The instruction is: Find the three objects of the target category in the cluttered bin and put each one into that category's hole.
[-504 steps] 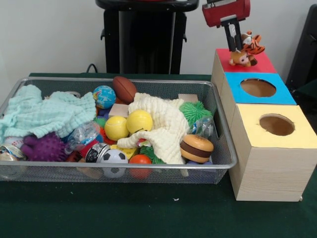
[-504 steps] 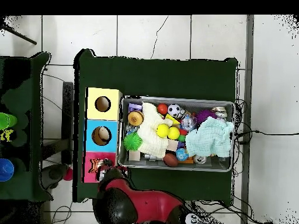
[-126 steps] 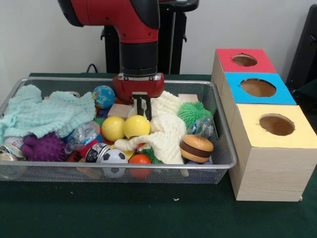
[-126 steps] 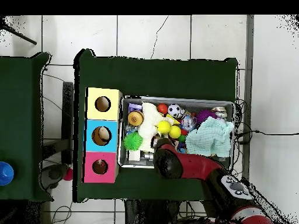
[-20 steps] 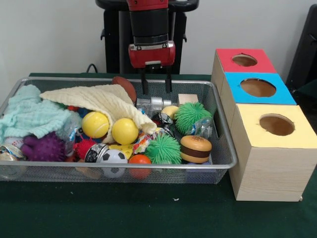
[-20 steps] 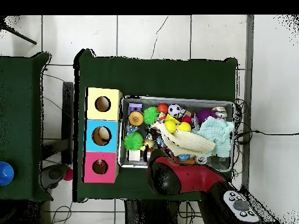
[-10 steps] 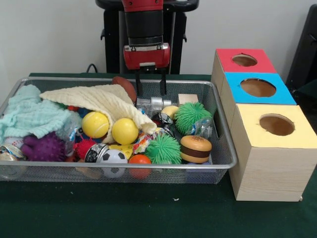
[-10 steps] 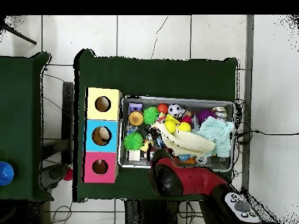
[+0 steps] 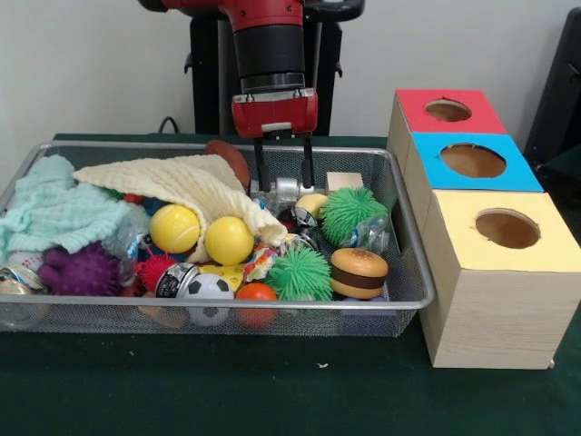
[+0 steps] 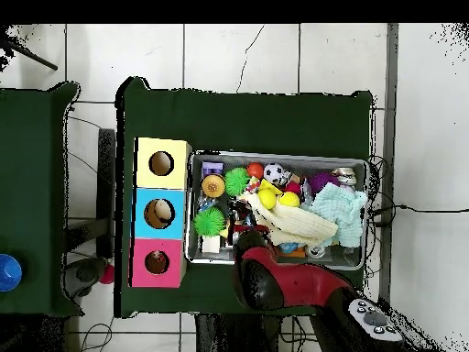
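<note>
The silver wire-mesh bin (image 9: 410,272) is full of clutter; it also shows in the overhead view (image 10: 275,154). My gripper (image 9: 285,182) is open and empty. It hangs at the bin's far middle with its tips just above a small silver object (image 9: 287,189). In the overhead view the arm (image 10: 264,275) covers the gripper. The red-faced hole (image 9: 448,110) is on the far wooden box, to the right of the bin, and it also shows in the overhead view (image 10: 157,262). I see no plush animal that I can tell apart in the clutter.
A cream cloth (image 9: 182,182) and a mint cloth (image 9: 54,213) cover the bin's left half. Two yellow balls (image 9: 229,240), green spiky balls (image 9: 349,211), a toy burger (image 9: 359,272), a purple spiky ball (image 9: 82,270) and a soccer ball (image 9: 209,289) lie around. Blue-faced (image 9: 472,161) and yellow-faced (image 9: 507,228) holes sit nearer.
The gripper has moved from over the red-faced hole to the bin, opened, and come down closer to the silver object. The clutter has moved.
</note>
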